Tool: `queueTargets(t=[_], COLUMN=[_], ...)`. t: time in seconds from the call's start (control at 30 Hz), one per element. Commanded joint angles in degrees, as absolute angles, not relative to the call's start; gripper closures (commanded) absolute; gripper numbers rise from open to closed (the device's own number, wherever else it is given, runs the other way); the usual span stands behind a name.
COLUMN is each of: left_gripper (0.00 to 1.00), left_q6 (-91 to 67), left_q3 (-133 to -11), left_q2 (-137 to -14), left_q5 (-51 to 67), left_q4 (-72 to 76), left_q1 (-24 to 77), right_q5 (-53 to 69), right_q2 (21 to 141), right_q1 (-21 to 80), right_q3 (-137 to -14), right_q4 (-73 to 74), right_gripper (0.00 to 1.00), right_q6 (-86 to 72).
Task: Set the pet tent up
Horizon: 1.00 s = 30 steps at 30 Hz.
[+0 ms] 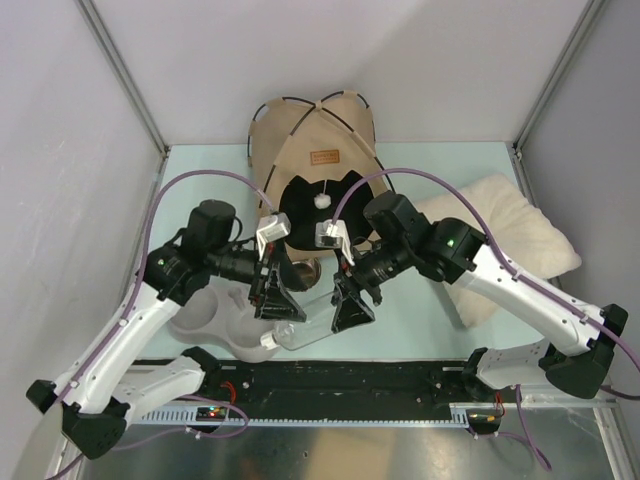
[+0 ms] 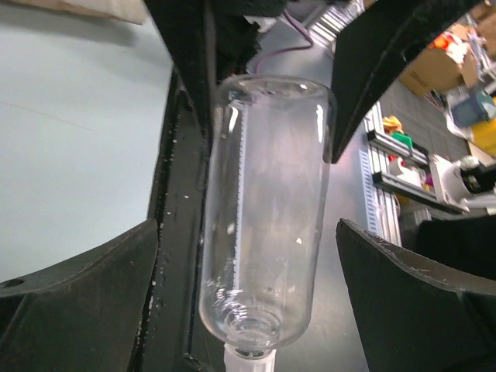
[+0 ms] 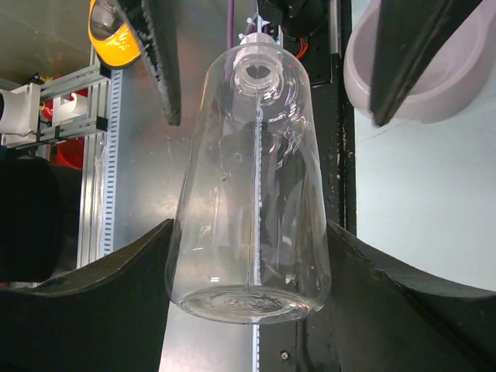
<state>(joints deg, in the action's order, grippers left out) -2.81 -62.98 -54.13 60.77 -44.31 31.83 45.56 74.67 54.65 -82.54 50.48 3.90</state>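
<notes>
While our right gripper [image 3: 249,225] clamps the base of a clear bottle [image 3: 252,178], our left gripper [image 2: 248,225] stands wide open around its neck end, not touching it. We see the pet tent [image 1: 318,150] upright at the table's [image 1: 450,165] far edge, behind the 2 grippers.
</notes>
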Motion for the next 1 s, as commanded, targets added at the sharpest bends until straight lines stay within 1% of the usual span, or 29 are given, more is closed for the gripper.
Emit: queueTargets(t=[0.0, 0.2, 0.37, 0.43, 0.5, 0.6, 0.73, 0.83, 0.87, 0.93, 0.97], left_gripper=[0.0, 0.0, 0.01, 0.06, 0.13, 0.21, 0.36, 0.45, 0.47, 0.48, 0.49], left_q6=[-0.18, -0.09, -0.09, -0.13, -0.16, -0.46, -0.73, -0.88, -0.92, -1.09, -1.07], left_q3=[-62.31, -60.99, -60.7, -60.66, -60.69, -60.93, -60.89, -60.83, -60.87, -60.96, -61.02], left_q2=[-54.57, -57.47, -58.78, -59.17, -59.48, -59.52, -59.51, -59.29, -59.18, -58.89, -58.67], left_q5=[66.54, 68.59, 65.88, 64.59, 63.37, 61.11, 58.93, 57.6, 57.05, 56.19, 55.82], left_q4=[-43.84, -43.85, -43.83, -43.78, -43.82, -43.71, -43.77, -43.83, -43.85, -43.79, -43.78], left_q1=[35.32, 38.23, 40.1, 40.48, 40.57, 40.6, 40.54, 40.6, 40.6, 40.54, 40.53], right_q5=[47.07, 45.89, 44.64, 44.29, 44.03, 43.36, 41.4, 40.17, 39.81, 39.2, 38.85], right_q2=[75.12, 76.91, 78.44, 79.05, 79.53, 80.17, 80.55, 80.41, 80.29, 79.86, 79.57], right_q1=[54.82, 54.88, 54.79, 54.76, 54.87, 55.02, 55.28, 55.36, 55.32, 55.34, 55.35], right_q3=[-86.75, -89.28, -91.15, -91.85, -92.35, -92.77, -92.89, -92.82, -92.73, -92.42, -92.13], right_q4=[51.05, 50.99, 50.84, 50.96, 51.32, 52.28, 52.99, 53.03, 52.93, 52.39, 51.86], right_gripper=[0.74, 0.74, 0.74, 0.74, 0.74, 0.73, 0.72, 0.66, 0.64, 0.58, 0.53], right_q6=[5.49, 6.39, 6.59, 6.68, 6.99, 7.5, 7.63, 7.39, 7.3, 6.99, 6.7])
